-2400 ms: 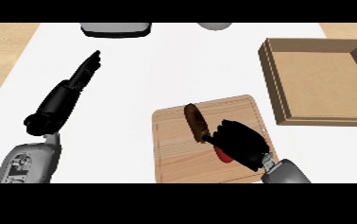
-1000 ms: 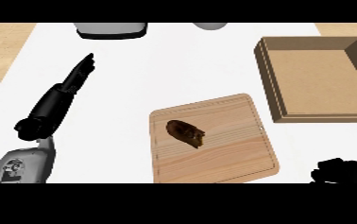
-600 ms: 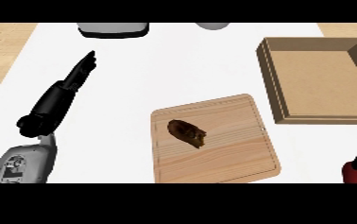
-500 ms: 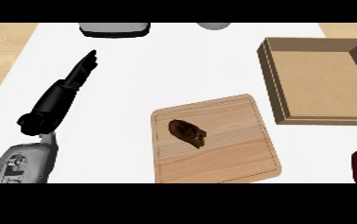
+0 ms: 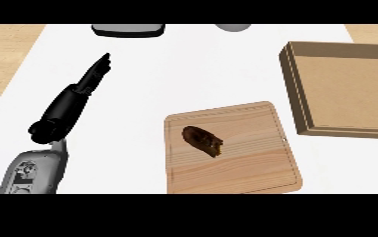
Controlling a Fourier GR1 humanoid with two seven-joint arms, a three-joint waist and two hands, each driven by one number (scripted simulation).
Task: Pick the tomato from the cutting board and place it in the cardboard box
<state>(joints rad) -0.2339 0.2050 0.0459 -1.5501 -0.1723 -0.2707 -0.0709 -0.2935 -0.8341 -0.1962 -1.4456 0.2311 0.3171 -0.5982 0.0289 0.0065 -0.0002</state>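
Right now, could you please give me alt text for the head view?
A dark brown object lies on a wooden cutting board on a white counter, with an open cardboard box to its right. The left hand rests open at left; no right hand shows.

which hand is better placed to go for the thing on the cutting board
Left, simply because it is the only one in view: the left hand rests open left of the cutting board, where a dark brown item lies. The right hand doesn't show.

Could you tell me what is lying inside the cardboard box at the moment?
Nothing shows inside the cardboard box: only its bare brown floor is visible. Its right part runs past the view's edge, so that stretch cannot be checked.
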